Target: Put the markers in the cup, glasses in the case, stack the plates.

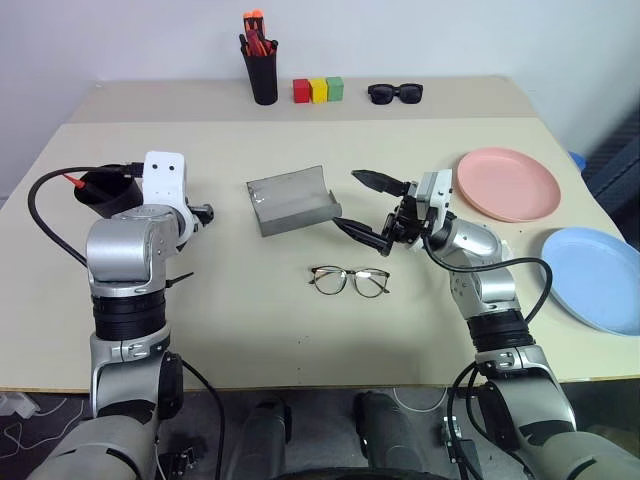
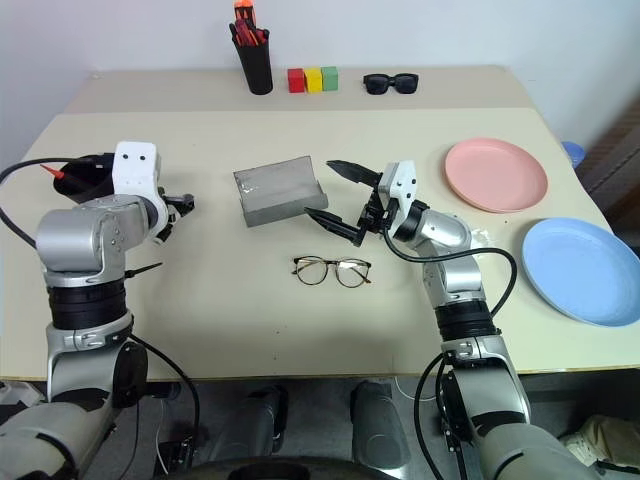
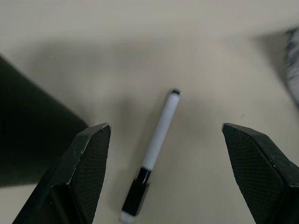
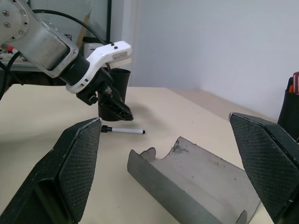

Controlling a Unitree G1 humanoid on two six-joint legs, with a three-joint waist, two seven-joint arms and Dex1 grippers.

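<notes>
white marker (image 3: 157,142): slim, black cap, flat on table | left fingers (image 3: 93,154): released | right fingers (image 4: 79,158): released

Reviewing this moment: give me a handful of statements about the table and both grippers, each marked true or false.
1. The wire-framed clear-lens glasses lie inside the grey hard-shell case. False: they lie on the table, in front of the open case.
2. The left gripper is open above the white marker with a black cap. True.
3. The salmon pink plate sits on the light blue plate. False: they lie apart.
4. The right gripper is open and empty. True.
</notes>
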